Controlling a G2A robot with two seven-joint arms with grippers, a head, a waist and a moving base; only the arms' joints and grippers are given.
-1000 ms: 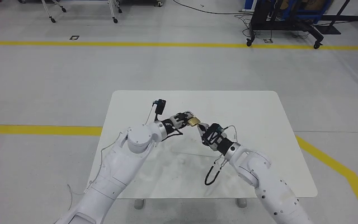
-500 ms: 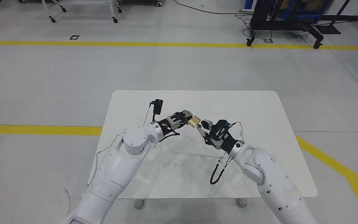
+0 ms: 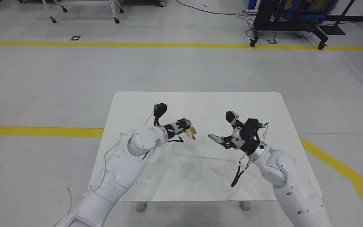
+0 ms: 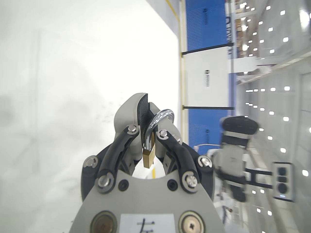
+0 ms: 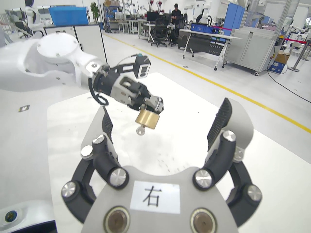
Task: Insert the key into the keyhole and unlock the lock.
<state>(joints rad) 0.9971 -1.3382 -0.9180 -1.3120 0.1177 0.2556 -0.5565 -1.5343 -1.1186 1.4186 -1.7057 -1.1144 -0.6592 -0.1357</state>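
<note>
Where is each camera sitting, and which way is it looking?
Top view: above the arms, looking down at the table; both arms show.
Left wrist view: on the left wrist, looking along the left gripper clamping the padlock.
Right wrist view: on the right wrist, past the open right gripper toward the left gripper.
Shared: both wrist views see the padlock.

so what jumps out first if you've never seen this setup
The brass padlock hangs in mid-air above the white table, held by its shackle in the left gripper, jaws shut. A silver key sticks out of its bottom end. Facing it but apart from it, the right gripper has its jaws wide open and holds nothing.
</note>
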